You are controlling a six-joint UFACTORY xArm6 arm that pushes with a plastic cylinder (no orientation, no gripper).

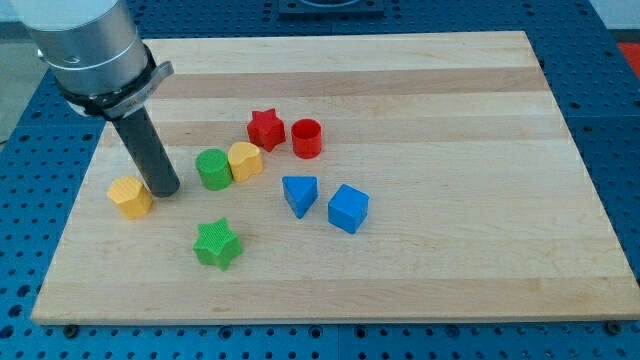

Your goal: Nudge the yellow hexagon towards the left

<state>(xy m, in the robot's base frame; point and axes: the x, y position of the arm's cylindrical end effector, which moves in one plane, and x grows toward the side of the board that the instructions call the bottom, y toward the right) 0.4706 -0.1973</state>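
8 small blocks lay on the wooden board [420, 90], all in its left and middle parts. The yellow hexagon [130, 196] sat nearest the view's left edge of the board, and the arm's tip [164, 189] stood just beside it on its right, touching or nearly so; which of the 2 could not be told. The dark rod [148, 150] rose from there up and to the left into the grey arm housing [88, 45]. The arm carried no pincer, so no open or closed state could be told.

Right of the tip stood a green cylinder [212, 169], with a second yellow block [245, 160], its shape unclear, pressed against its right side. Farther up and right, a red star [266, 129] and a red cylinder [307, 138] stood close together but apart. Below them, a blue triangular block [299, 194] and a blue cube [348, 208] sat near each other. A green star [217, 244] lay alone toward the view's bottom, below the green cylinder.
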